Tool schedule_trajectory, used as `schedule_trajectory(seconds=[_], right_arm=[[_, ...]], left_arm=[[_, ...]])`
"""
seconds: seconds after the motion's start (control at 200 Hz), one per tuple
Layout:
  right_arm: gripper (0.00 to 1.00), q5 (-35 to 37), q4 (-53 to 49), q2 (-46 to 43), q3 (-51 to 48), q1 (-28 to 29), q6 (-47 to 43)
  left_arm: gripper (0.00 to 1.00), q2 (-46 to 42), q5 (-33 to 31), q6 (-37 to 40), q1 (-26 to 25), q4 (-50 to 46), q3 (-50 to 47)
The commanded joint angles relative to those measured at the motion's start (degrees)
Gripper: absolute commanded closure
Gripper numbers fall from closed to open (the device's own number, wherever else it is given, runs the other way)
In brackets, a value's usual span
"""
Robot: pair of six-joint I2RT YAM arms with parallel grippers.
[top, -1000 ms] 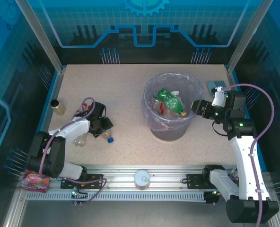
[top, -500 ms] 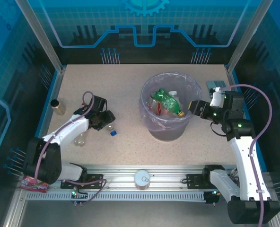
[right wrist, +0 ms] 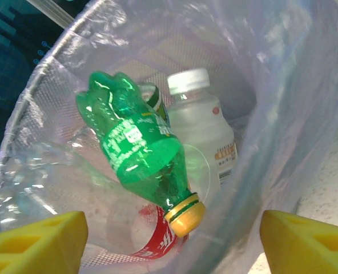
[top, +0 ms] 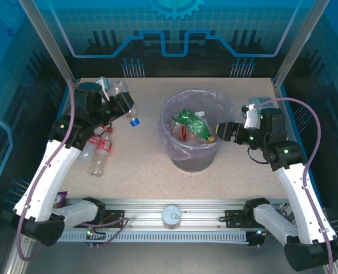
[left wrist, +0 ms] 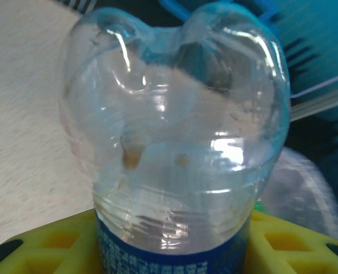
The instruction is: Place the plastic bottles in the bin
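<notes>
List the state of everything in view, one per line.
Left tool: shut on the clear blue-labelled plastic bottle, above the table.
Right tool: open, over the round grey bag-lined bin.
Bin: upright, holding bottles.
Green plastic bottle: lying in the bin, capped.
Clear red-labelled bottles: lying on the table.

L: left gripper lifted off table, 8 o'clock to 10 o'clock, now clamping blue-capped bottle | R: right gripper jaws sprung wide, green bottle loose | bin nudged toward 9 o'clock
</notes>
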Motion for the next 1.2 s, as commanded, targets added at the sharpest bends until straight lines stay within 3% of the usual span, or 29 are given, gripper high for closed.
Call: schedule_trajectory(seconds=[0.0, 0.245, 0.465, 0.575, 0.72, 0.956, 1.116, 1.196], right_arm=[[0.17, 3.56, -4.26, -0.37, 6.74, -1.05, -4.11], [0.18, 3.31, -4.84, -0.32, 9.7, -7.2, -5.51], [0.37, 0.99, -3.78, 0.94, 7.92, -9.62, -4.79], [0.5, -1.62, -1.64, 1.2, 5.94, -9.81, -3.28], [0.58, -4.72, 1.32, 1.78, 3.59, -9.77, -1.5], [0.59, -5.99, 3.87, 3.16, 2.15, -9.82, -0.91], [0.59, -6.2, 4.26, 3.84, 1.97, -9.82, -1.12], [0.58, -6.07, 4.38, 4.01, 1.97, -9.81, -1.22]], left_arm=[[0.6, 1.84, 4.32, 1.28, -3.71, -0.44, 6.66], [0.62, 15.97, 5.95, 2.15, -17.03, 6.45, 20.12], [0.63, 27.98, 8.43, 1.98, -24.38, 8.09, 29.2], [0.63, 32.44, 9.06, 1.96, -26.13, 7.35, 32.0], [0.63, 35.6, 10.02, 0.24, -26.93, 8.86, 32.15], [0.61, 38.22, 9.7, -0.89, -29.52, 8.72, 30.5], [0.54, 38.15, 9.98, -2.48, -30.32, 10.37, 26.89], [0.45, 38.2, 9.45, -2.59, -30.32, 10.61, 25.67]])
